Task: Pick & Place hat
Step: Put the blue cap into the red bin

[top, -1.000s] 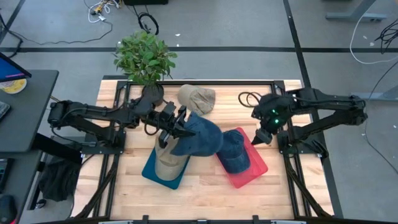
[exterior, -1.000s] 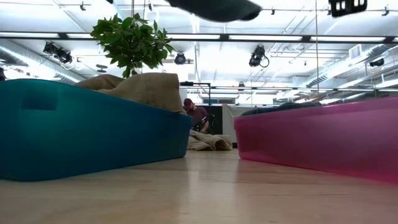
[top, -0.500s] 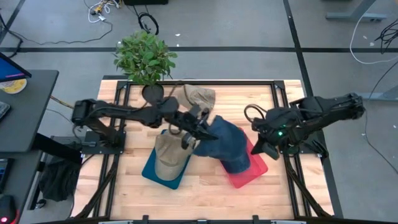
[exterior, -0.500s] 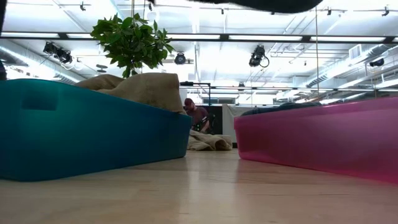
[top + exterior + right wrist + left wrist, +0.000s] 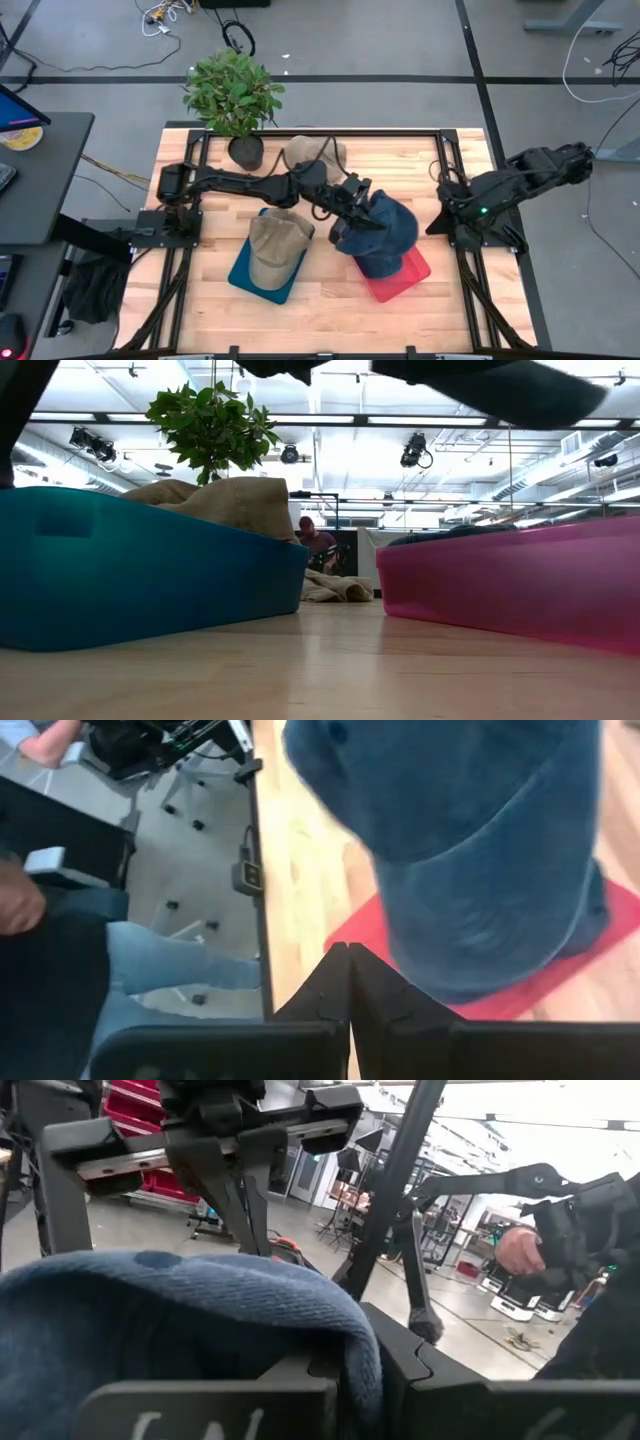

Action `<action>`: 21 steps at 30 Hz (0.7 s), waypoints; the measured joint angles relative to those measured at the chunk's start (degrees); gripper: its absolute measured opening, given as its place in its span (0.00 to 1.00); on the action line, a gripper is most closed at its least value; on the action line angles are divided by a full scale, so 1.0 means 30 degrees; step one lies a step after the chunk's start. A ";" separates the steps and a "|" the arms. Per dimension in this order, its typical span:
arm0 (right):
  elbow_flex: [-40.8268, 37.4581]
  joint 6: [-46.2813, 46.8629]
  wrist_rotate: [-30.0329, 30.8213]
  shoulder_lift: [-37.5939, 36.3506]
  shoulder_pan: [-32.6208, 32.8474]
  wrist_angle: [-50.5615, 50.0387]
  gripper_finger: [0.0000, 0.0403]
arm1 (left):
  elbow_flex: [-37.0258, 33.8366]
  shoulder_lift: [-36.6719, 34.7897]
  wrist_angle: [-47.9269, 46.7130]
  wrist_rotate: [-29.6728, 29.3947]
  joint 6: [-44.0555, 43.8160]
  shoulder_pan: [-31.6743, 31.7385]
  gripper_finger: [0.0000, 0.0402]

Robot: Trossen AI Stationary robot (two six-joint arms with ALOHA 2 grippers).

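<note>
Grey concrete floor (image 5: 400,50) all around the wooden table (image 5: 330,310), with dark seams and loose cables (image 5: 165,12) lying about. A black desk (image 5: 40,175) sits off to one side. Low down you get a white ceiling with long strip lights (image 5: 330,420), hanging spotlights (image 5: 415,450), and a person (image 5: 318,545) way in the back.

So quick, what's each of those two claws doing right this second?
Left gripper: closed on the blue denim cap, over the pink plastic bin.
Right gripper: closed, empty, at the table's right edge.
</note>
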 joint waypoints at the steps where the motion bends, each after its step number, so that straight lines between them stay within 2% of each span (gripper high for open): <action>1: 0.0000 0.0044 0.0178 -0.0165 0.0021 -0.0187 0.00 | 0.0208 0.0178 -0.0024 -0.0007 0.0125 0.0005 0.06; 7: 0.0000 -0.0100 0.0816 -0.0670 0.0017 -0.0357 0.00 | 0.1372 0.1201 -0.0521 0.0517 0.1309 -0.0031 0.06; 21: 0.0000 0.2223 0.0990 -0.0570 0.0009 0.0462 0.00 | 0.1443 0.2069 -0.2145 0.2601 0.5086 -0.0186 0.06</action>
